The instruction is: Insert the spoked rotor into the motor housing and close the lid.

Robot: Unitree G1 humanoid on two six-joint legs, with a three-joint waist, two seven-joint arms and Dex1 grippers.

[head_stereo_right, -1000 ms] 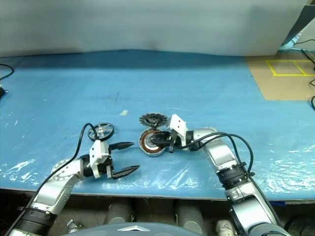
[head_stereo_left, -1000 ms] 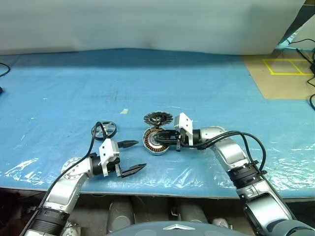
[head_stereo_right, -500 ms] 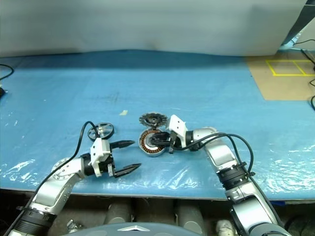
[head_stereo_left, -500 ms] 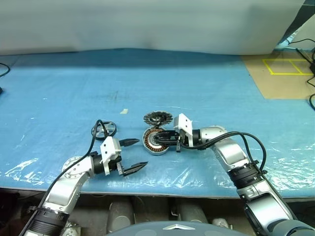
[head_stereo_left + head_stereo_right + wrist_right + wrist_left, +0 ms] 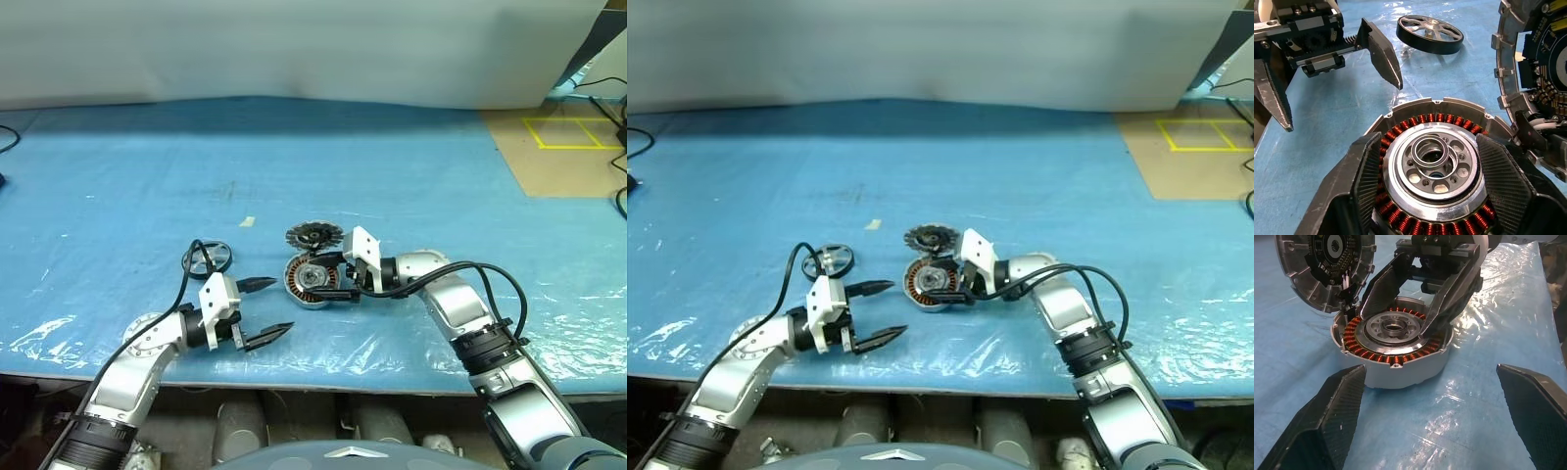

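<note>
Motor housing (image 5: 312, 282) between parted right jaws

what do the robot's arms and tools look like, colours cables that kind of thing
Both arms are silver metal tubes with black ribbed joint collars. A black cable loops loosely along each forearm. Each wrist carries a white block with black mounts. The left tool and the right tool each have two black, tapered fingers; up close the finger faces look finely textured.

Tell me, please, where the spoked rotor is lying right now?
In the left eye view, the spoked rotor lies on the blue table cover, left of the motor housing and just beyond the left claw.
</note>
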